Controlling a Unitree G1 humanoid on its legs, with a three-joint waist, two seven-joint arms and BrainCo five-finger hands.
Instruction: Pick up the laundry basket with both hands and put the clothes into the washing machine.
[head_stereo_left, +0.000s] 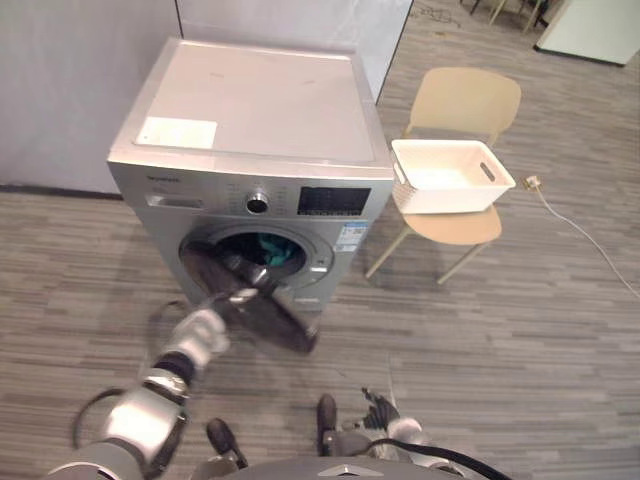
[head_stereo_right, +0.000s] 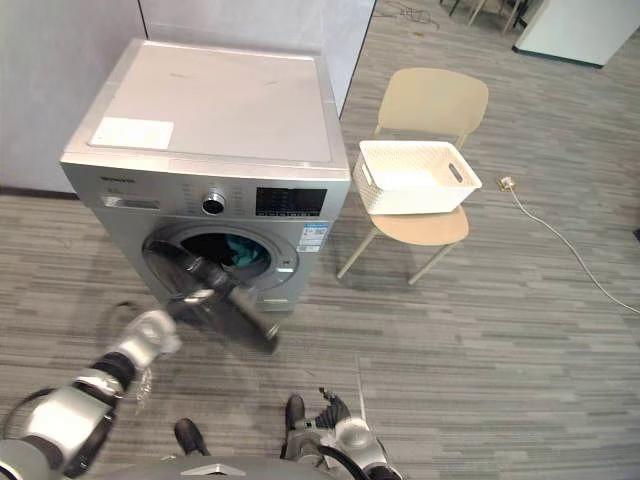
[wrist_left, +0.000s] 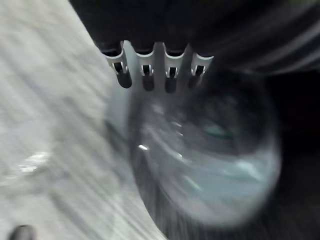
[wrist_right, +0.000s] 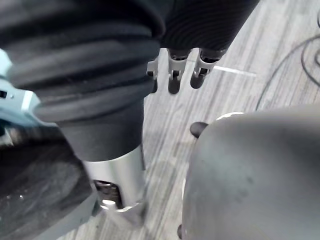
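Nearby, white basket (head_stereo_left: 450, 177) on chair (head_stereo_left: 465, 100); open washer door (head_stereo_left: 268, 312) beside left hand (head_stereo_left: 200, 335)

The washer (head_stereo_left: 255, 120) is a silver front-loader with a flat grey top and a white label (head_stereo_left: 177, 132) at its front left corner. Its front bears 1 round knob (head_stereo_left: 257, 204) and a dark panel (head_stereo_left: 333, 201) to the right of it. The round dark-glass door (head_stereo_left: 268, 312) hangs open, swung out and low in front of the washer. Teal clothes (head_stereo_left: 277, 252) lie inside the washer's dark drum (head_stereo_left: 238, 243), toward its right. The white basket (head_stereo_left: 452, 176) stands upright right of the washer, near but apart, with perforated walls, 2 slot handles (head_stereo_left: 487, 171) and a bare white bottom.
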